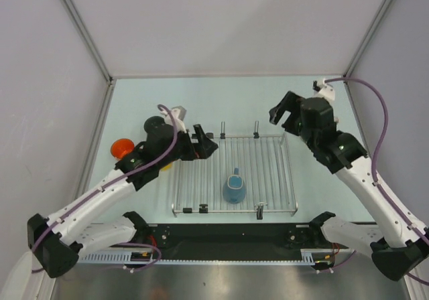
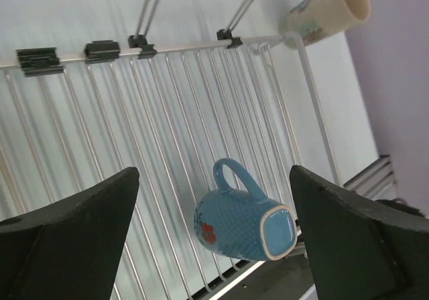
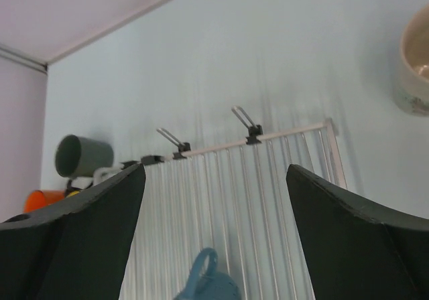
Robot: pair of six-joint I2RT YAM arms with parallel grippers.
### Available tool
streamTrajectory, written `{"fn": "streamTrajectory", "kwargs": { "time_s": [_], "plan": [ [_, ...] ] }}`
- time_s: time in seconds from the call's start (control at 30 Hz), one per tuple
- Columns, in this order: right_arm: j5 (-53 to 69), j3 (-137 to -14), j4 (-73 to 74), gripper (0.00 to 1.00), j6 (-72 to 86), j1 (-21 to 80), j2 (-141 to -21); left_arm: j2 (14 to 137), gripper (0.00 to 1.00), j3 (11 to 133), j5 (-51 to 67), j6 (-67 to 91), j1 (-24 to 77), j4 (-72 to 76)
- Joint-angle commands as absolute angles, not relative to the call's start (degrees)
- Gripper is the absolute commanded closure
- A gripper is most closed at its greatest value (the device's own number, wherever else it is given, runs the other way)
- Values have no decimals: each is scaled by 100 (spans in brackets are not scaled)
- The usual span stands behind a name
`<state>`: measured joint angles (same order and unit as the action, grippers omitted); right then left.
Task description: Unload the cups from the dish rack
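Pale green tabletop (image 1: 201, 92); dish rack (image 1: 268, 166) mid-frame, blue cup (image 1: 234, 187) upside down near rack's lower edge; left gripper (image 1: 209, 141) at rack's left edge, right gripper (image 1: 281, 121) upper right, both spread wide, empty; risk of cup tipping under an off-centre pinch, or of snagging on wires.

On the pale table (image 1: 201, 99) are set the dish rack (image 1: 268, 159), an orange cup (image 1: 121, 146), a dark cup (image 3: 82, 155) and a cream cup (image 2: 326, 10).

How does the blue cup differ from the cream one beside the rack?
The blue cup stands upside down on the dish rack; the cream cup stands upright on the table just off the rack's corner. The blue cup shows a red flower; the cream cup a faint bluish print. Both are small cups.
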<state>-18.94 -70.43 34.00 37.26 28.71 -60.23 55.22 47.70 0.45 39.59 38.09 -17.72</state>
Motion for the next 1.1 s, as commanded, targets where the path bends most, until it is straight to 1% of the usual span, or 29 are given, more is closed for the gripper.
{"fn": "streamTrajectory", "kwargs": {
  "time_s": [0.0,0.07,0.17,0.33,0.47,0.63,0.8,1.07],
  "plan": [
    [-2864,-6619,3506,9,3779,3655,-5670,6159,1,5536,-1852,3524,5166,-2758],
    [-3215,-6574,3673,9,3797,3910,-5616,6380,1,5773,-2213,3629,5762,-3101],
    [-3497,-6531,3841,8,3876,4262,-5537,6819,1,6002,-2724,3902,6369,-3471],
    [-3551,-6372,3850,9,3929,4403,-5327,7487,0,6310,-3137,4403,6899,-4050],
    [-3498,-6258,3858,8,3964,4412,-5256,7900,0,6495,-3287,4649,7320,-4184],
    [-3401,-6109,3814,9,4069,4438,-5230,7981,0,6609,-3392,4816,7435,-4219],
    [-3419,-6064,3797,9,4087,4482,-5186,7682,0,6609,-3638,4922,7435,-4228],
    [-3428,-6082,3779,9,4096,4509,-5212,7585,0,6899,-3647,4861,7532,-4236]
  ]
}}
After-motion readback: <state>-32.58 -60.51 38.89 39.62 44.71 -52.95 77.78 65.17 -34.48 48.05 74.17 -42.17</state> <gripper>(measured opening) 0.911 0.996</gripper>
